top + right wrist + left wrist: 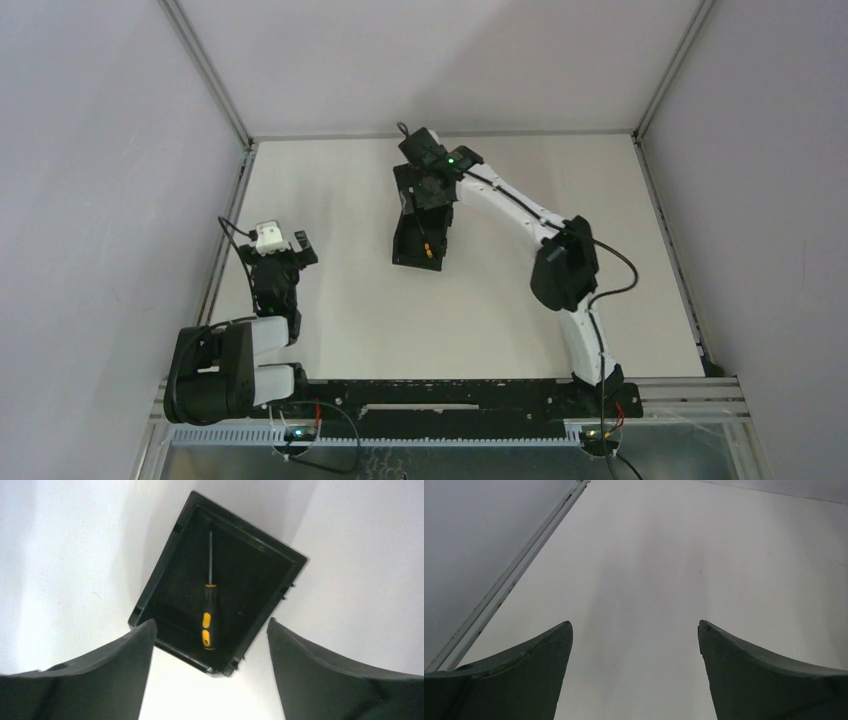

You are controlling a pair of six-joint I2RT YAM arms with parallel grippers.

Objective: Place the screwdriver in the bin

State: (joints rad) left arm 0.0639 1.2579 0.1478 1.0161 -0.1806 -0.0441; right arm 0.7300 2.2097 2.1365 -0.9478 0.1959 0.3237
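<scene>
The black bin point(408, 245) stands mid-table, and the right wrist view looks down into the bin point(165, 582). The screwdriver point(209, 615) lies loose on the bin's floor, black handle with yellow patches toward the camera, thin shaft pointing away. From above, only a small orange-yellow bit of the screwdriver point(427, 251) shows near the bin's front. My right gripper point(210, 625) hovers above the bin, open, with nothing between its fingers. In the top view the right gripper point(432, 192) is over the bin's far end. My left gripper point(635, 626) is open over bare table at the left gripper point(288, 245).
A metal rail point(222, 255) runs along the table's left edge, close to the left arm, and grey walls enclose the table on three sides. White table surface point(560, 175) lies around the bin.
</scene>
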